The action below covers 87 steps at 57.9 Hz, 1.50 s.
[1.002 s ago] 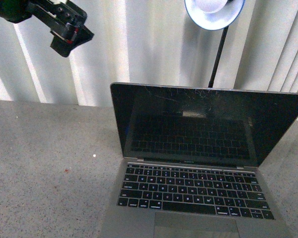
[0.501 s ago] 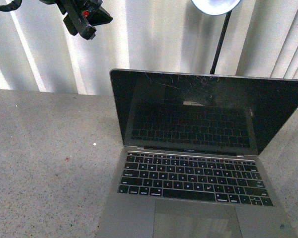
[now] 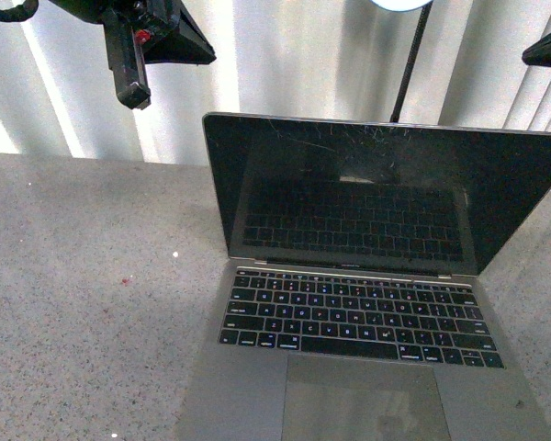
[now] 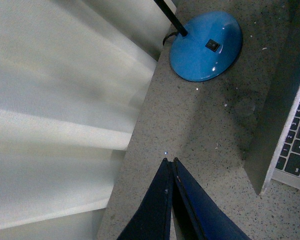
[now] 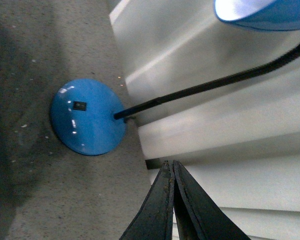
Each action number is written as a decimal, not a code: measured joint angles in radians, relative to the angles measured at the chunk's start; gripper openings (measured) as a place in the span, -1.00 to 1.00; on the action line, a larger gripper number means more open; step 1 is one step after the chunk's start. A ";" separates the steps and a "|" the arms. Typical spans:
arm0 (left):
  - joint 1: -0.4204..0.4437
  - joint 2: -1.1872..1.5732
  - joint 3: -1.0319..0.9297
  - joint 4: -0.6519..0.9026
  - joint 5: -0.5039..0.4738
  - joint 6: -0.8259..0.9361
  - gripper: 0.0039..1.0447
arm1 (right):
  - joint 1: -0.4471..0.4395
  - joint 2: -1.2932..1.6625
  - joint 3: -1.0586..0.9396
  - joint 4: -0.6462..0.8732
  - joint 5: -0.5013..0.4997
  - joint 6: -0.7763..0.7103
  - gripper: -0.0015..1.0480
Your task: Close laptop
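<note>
The left tool, pinched tight up beside the laptop's open lid, might slam the screen if it pushes hard.

The laptop sits on the table, the lamp behind it, the blinds behind that.

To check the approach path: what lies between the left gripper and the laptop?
In the left wrist view, only bare speckled countertop lies between the left gripper and the laptop; the blue lamp base stands apart from that stretch.
</note>
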 joint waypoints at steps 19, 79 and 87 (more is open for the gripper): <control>-0.005 0.036 0.082 -0.108 0.033 0.074 -0.94 | 0.005 0.002 0.044 -0.121 -0.051 -0.075 -0.94; -0.085 0.063 0.087 -0.163 0.021 0.158 -0.94 | 0.011 0.012 0.035 -0.379 0.003 -0.177 -0.94; -0.091 0.064 0.073 -0.158 0.018 0.163 -0.94 | 0.014 0.013 0.033 -0.368 0.008 -0.175 -0.94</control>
